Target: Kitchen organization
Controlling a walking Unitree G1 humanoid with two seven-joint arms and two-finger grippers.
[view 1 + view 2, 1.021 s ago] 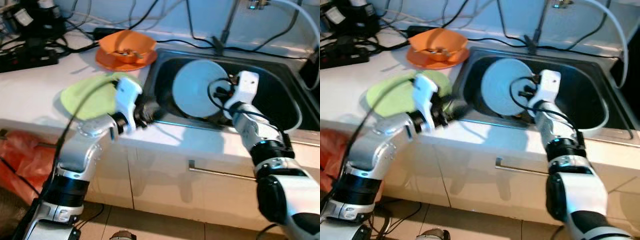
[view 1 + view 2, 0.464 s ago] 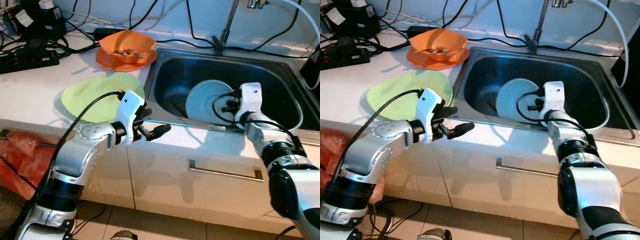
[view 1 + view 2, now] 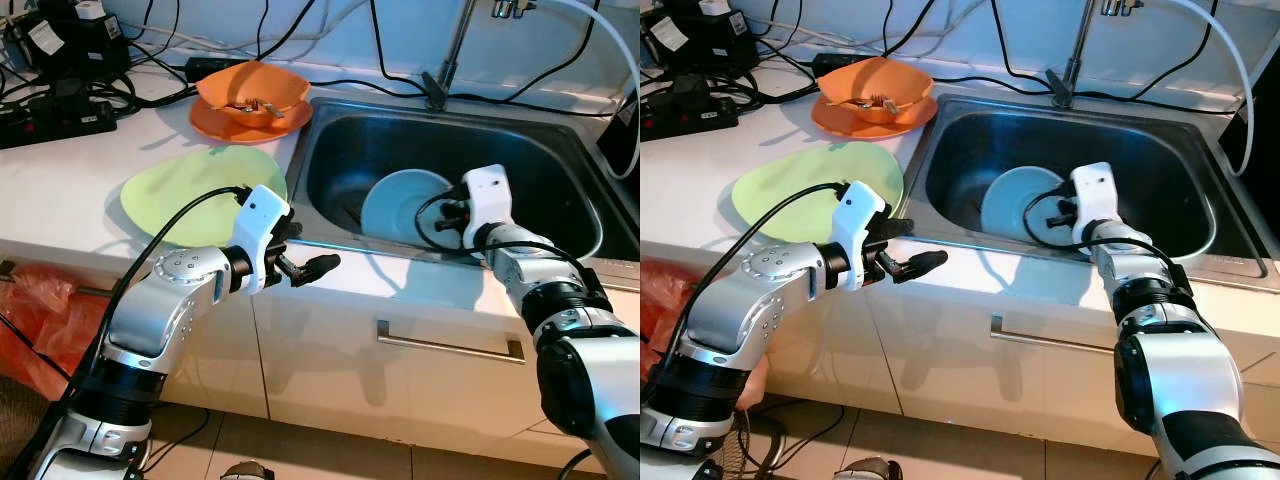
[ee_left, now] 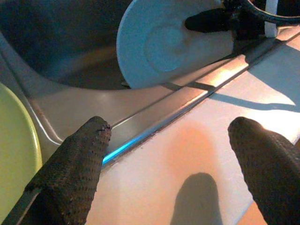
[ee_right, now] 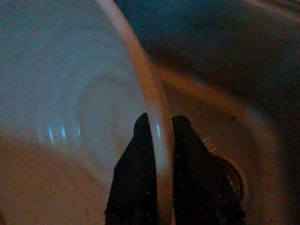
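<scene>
Right hand point(image 5: 157, 136) pinches the pale plate point(image 3: 405, 205) by its rim inside the sink point(image 3: 330, 150).
The step looks like lowering the plate into the sink. Left hand point(image 4: 171, 140) hovers spread over the surface point(image 3: 60, 190), at 3 o'clock of the green plate point(image 3: 185, 185).

Pale blue plate point(image 3: 400, 205) inside the grey steel sink point(image 3: 345, 140). Lime green plate point(image 3: 185, 190) on the white counter point(image 3: 70, 165) left of the sink; orange bowl point(image 3: 255, 88) on an orange plate point(image 3: 215, 122) behind it. Black cables point(image 3: 110, 85) further left of the sink. Arms silver with white wrist housings, black textured fingers point(image 4: 75, 164). Cream cabinet front point(image 3: 420, 380) below the sink, red-orange bag point(image 3: 40, 310) at its left.
</scene>
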